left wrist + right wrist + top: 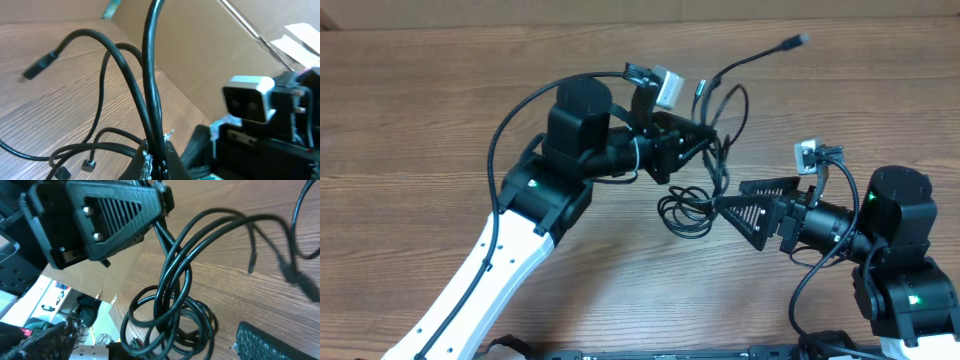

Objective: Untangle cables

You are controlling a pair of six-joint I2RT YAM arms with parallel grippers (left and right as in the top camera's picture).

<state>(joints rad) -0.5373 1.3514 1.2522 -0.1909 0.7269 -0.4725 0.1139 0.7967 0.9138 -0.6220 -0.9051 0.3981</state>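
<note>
1. The left gripper is stretched out over the middle of the wooden table, slightly towards the far edge. Its jaws are closed tight on the cables.
2. In the left wrist view, several black strands rise together out of the pinch between the fingers. There they are pressed side by side.
3. Above the pinch the strands fan apart. One arcs away and ends in a dark plug, which is held off the wood and points to the far edge, right of centre.
4. Below the left gripper the rest of the cables hang down into a heap of overlapping loops. The heap hangs well above the wood near the middle of the table, towards the right.
5. Two small connectors hang in the air beside those loops in the left wrist view.
6. The right gripper comes in from the near right corner and points left at the loops, high over the wood.
7. Its jaws stand wide apart and hold nothing.
8. In the right wrist view the loops lie in the gap between its two fingers. Whether either finger touches a strand cannot be told.
9. The two grippers are near each other, with only the hanging strands between them.
</note>
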